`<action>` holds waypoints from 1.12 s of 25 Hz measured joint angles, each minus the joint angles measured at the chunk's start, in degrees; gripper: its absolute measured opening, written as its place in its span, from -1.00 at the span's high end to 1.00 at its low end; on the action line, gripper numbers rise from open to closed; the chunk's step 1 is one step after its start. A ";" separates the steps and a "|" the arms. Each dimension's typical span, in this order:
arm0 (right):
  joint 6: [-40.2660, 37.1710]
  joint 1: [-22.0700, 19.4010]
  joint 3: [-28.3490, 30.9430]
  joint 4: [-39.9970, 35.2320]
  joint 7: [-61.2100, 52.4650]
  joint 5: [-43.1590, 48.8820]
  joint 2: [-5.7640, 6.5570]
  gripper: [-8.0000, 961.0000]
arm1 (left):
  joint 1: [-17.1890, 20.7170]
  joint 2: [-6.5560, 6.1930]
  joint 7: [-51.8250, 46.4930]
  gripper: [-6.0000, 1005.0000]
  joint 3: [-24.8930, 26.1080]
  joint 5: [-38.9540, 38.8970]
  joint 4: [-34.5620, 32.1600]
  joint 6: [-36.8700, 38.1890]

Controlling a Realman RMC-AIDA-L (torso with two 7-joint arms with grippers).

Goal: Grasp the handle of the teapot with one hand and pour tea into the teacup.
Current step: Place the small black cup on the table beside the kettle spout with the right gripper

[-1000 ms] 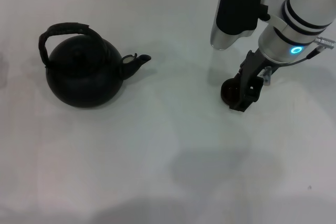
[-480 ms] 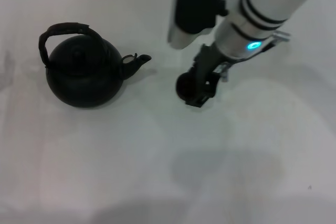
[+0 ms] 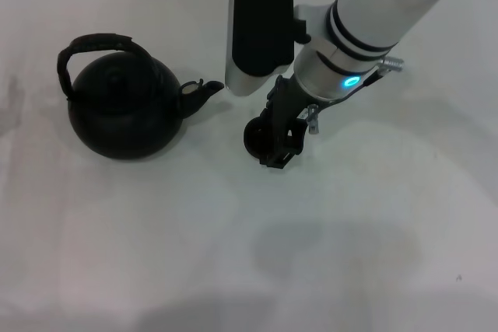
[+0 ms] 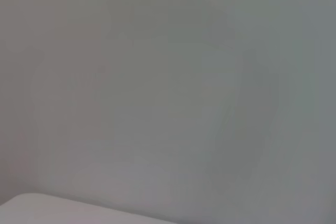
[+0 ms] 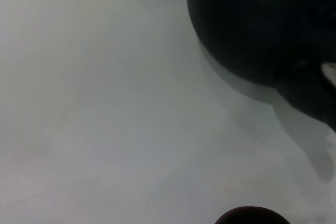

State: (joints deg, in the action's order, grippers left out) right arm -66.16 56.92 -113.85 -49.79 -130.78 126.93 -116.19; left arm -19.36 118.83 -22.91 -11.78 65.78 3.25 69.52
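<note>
The matte-black teapot (image 3: 120,110) stands on the white table at the left, its wrapped arched handle (image 3: 93,42) upright over the lid and its spout (image 3: 204,91) pointing right. Just right of the spout, my right gripper (image 3: 274,144) is shut on the small dark teacup (image 3: 253,136), low over the table. The right wrist view shows the teapot (image 5: 252,24) body, its spout (image 5: 310,100) and the teacup (image 5: 252,216) rim at the picture's edge. My left gripper is out of view; its wrist view shows only a pale blank surface.
The white table (image 3: 233,254) stretches in front of and to the right of the teapot. The right arm's white forearm (image 3: 373,13) reaches in from the upper right, above the table behind the cup.
My right gripper has carried the teacup leftwards across the table, from the far right to just beside the teapot's spout. The teapot has not moved.
</note>
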 joint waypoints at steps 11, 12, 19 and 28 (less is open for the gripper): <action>1.85 0.42 -2.09 2.20 -0.05 -2.34 0.00 -0.61 | -0.06 0.08 -0.03 -0.36 0.00 -0.02 0.22 0.00; 1.96 0.49 -2.44 2.27 -0.05 -2.39 0.00 -0.61 | -0.06 0.09 -0.03 -0.36 0.00 -0.02 0.25 0.00; 2.59 0.62 -3.63 2.34 0.03 -2.49 0.00 -0.64 | -0.06 0.09 -0.03 -0.36 0.00 -0.05 0.27 0.00; 2.76 0.72 -3.66 2.34 0.08 -2.48 0.00 -0.68 | -0.14 0.09 -0.03 -0.36 0.00 -0.05 0.11 0.00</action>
State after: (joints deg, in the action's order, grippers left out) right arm -63.40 57.65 -117.51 -47.46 -130.70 124.45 -116.19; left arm -19.50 118.92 -22.94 -11.78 65.74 3.36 69.53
